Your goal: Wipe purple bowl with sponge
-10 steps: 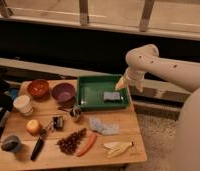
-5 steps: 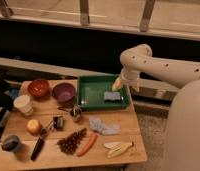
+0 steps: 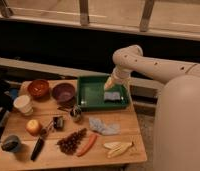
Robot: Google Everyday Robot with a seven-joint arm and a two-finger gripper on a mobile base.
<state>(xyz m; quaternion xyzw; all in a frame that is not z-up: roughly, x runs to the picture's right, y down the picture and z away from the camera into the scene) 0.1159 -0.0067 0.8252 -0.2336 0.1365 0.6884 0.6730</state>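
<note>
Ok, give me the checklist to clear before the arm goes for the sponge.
1. Sponge lies flat in the green tray, with nothing on top of it: ok.
2. Gripper is over the tray, still well above the sponge: ok.
3. Gripper is open and holds nothing: ok.
4. Gripper is already touching the sponge: not yet.
5. Purple bowl stands upright on the table just left of the tray: ok.
6. Pale cloth lies outside the tray, apart from the sponge, so it should not be mistaken for it: ok.
</note>
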